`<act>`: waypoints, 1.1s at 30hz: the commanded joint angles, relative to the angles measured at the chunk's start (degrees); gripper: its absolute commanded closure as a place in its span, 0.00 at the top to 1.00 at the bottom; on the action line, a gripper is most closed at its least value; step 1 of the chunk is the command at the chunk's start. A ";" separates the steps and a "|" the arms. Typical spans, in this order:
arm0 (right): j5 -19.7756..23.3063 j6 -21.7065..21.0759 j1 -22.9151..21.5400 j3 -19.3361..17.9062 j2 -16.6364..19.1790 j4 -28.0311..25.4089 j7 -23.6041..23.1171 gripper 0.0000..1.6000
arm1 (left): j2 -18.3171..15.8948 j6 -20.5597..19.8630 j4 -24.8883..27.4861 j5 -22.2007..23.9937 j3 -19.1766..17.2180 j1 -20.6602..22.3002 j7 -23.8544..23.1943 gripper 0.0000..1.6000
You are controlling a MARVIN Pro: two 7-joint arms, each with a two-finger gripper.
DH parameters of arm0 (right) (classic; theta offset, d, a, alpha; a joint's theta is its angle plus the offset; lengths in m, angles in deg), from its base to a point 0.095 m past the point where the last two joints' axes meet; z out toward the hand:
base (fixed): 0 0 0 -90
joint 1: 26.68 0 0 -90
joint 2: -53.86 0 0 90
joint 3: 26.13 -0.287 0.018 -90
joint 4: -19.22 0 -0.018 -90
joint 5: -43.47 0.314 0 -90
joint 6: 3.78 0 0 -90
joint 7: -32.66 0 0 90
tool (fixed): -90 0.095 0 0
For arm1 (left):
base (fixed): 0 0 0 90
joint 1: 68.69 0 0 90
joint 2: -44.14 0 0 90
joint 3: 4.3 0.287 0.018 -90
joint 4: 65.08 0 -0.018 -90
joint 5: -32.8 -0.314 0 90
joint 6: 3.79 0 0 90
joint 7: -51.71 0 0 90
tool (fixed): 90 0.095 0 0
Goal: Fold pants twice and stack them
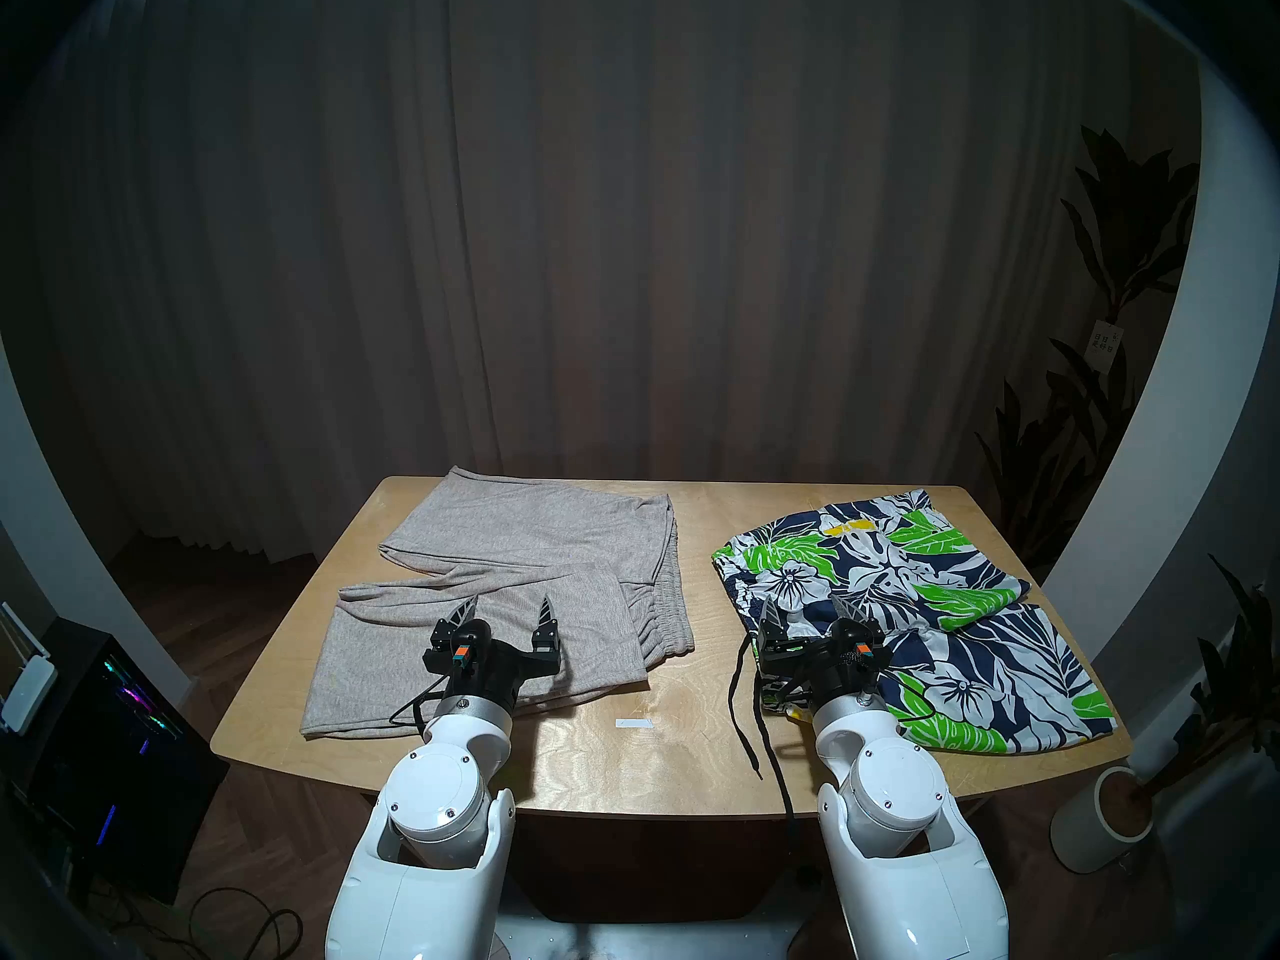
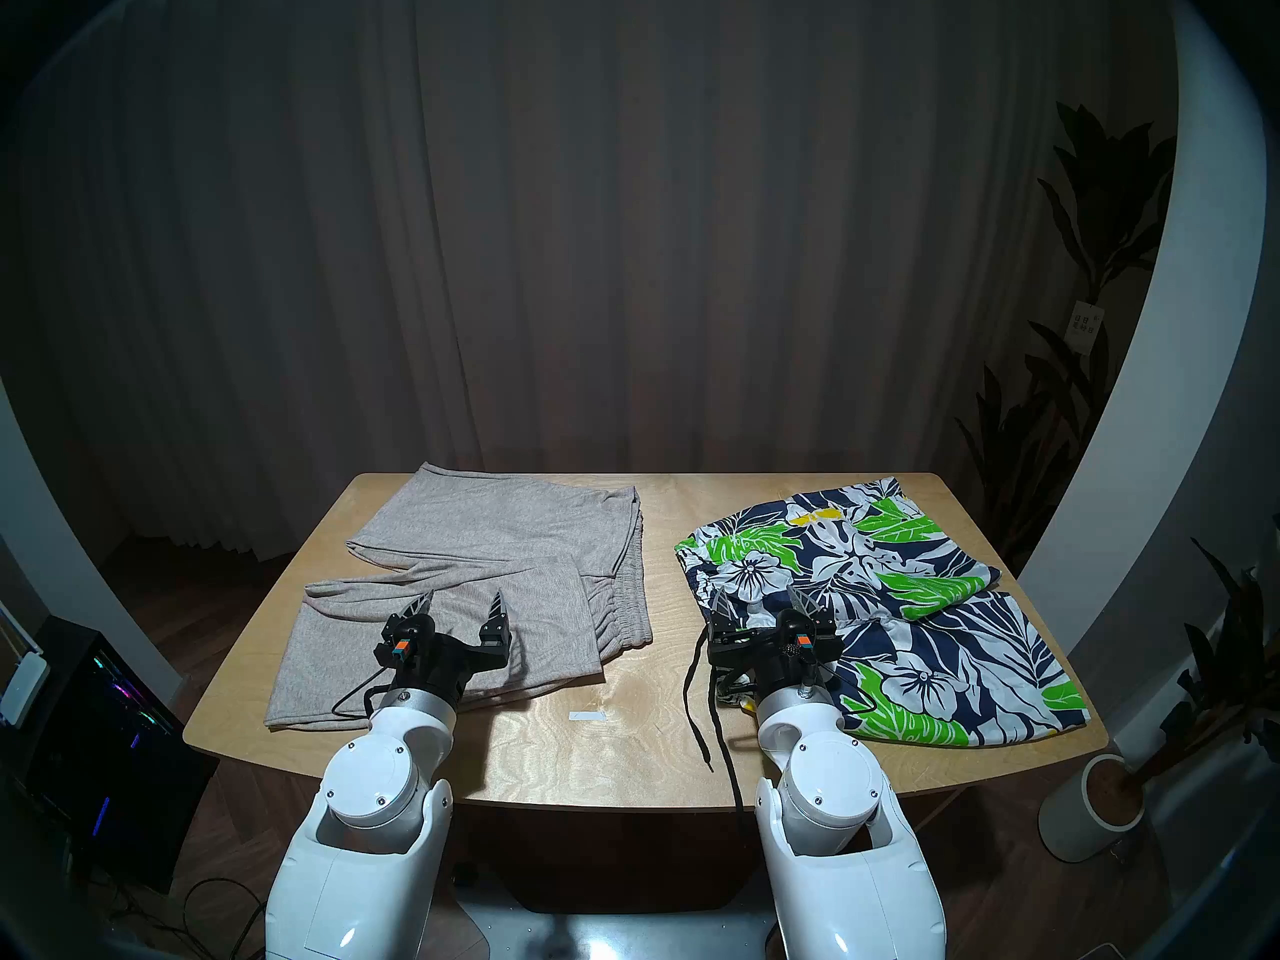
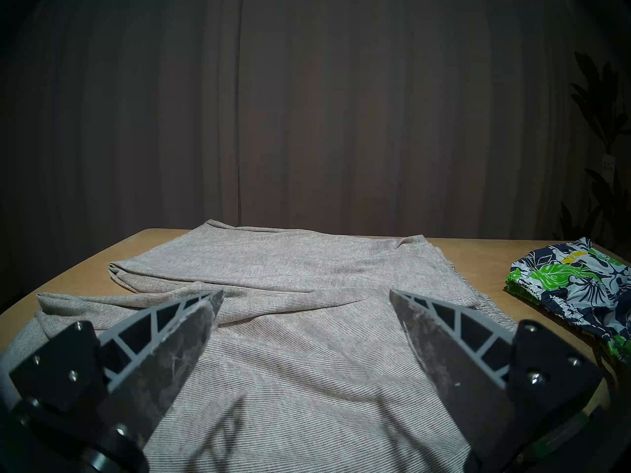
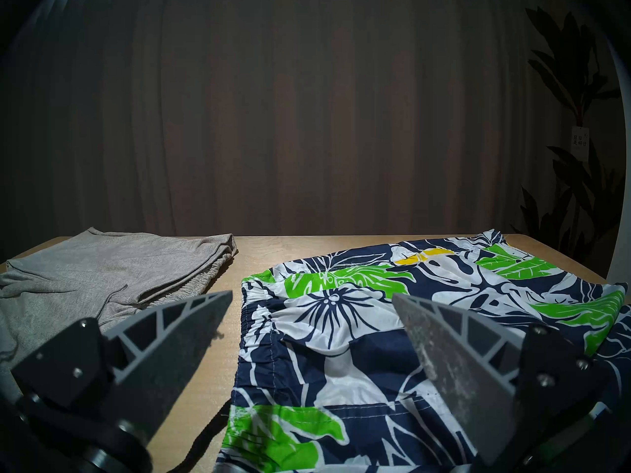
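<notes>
**Both hands poised, two garments waiting unfolded**

Nearest the head camera, at seven o'clock of the scene, the left hand (image 1: 509,613) hovers level above the near leg of the plain light grey-beige knit pants (image 1: 526,557), its two fingers spread wide and holding nothing. At five o'clock the right hand (image 1: 803,613) hangs in the same way over the waist edge of the navy, white, green and yellow floral shorts (image 1: 900,591), equally wide and empty. This mirrored pose looks like a ready stance, each hand set over its own garment before any grasp.

The grey-beige pants lie at nine o'clock on the pale wooden table (image 1: 665,751), legs running leftward, gathered elastic waist toward the table's middle, with soft ridges between the legs. The floral shorts lie at three o'clock, well apart from them, one leg overlapping the other. Their black drawstring (image 1: 744,702) trails toward six o'clock, over the table's near edge. No fold or stack appears made yet.
</notes>
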 commanded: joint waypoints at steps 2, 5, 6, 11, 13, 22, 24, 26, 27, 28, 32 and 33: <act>7.94 -2.74 0.43 -1.54 -1.42 -2.84 -0.92 1.00 | 1.37 -2.24 3.41 10.40 -1.93 -0.82 -2.62 1.00; 12.06 -4.03 0.60 -2.24 -1.67 -3.94 -1.20 1.00 | 1.54 -2.06 4.86 13.00 -2.33 -1.68 -4.07 1.00; 13.83 -4.68 0.52 -2.55 -1.82 -4.27 -1.28 1.00 | 1.62 -1.97 5.20 14.27 -2.45 -1.93 -4.55 1.00; 19.95 -7.31 0.69 -3.71 -2.29 -6.55 -1.73 1.00 | 2.16 -3.88 7.40 22.06 -3.60 -3.56 -6.53 1.00; 22.55 -8.64 0.89 -3.98 -2.31 -7.35 -1.90 1.00 | 2.29 -4.69 8.15 25.05 -3.95 -4.29 -7.44 1.00; 32.53 -14.07 3.68 -4.99 -2.95 -11.96 -3.52 1.00 | 3.38 -11.34 11.48 40.46 -5.74 -7.60 -10.18 1.00; 34.84 -15.37 4.71 -5.61 -3.26 -13.40 -3.90 1.00 | 3.44 -13.29 12.18 43.49 -5.69 -8.29 -10.95 1.00; 36.75 -16.53 5.68 -6.31 -3.61 -14.74 -4.16 1.00 | 3.45 -15.02 12.76 46.33 -5.58 -8.73 -11.32 1.00; 37.88 -17.30 6.19 -6.75 -3.82 -15.49 -4.26 1.00 | 3.47 -16.13 13.12 47.86 -5.57 -8.94 -11.56 1.00; 38.72 -17.89 6.68 -7.27 -4.14 -16.23 -4.34 1.00 | 3.47 -17.15 13.47 49.25 -5.40 -9.10 -11.88 1.00; 43.70 -21.04 8.43 -9.71 -4.88 -18.80 -4.70 1.00 | 3.20 -21.50 14.40 54.05 -4.76 -9.50 -12.57 1.00; 43.70 -21.04 8.43 -9.71 -4.88 -18.80 -4.70 1.00 | 3.20 -21.50 14.40 54.05 -4.76 -9.50 -12.57 1.00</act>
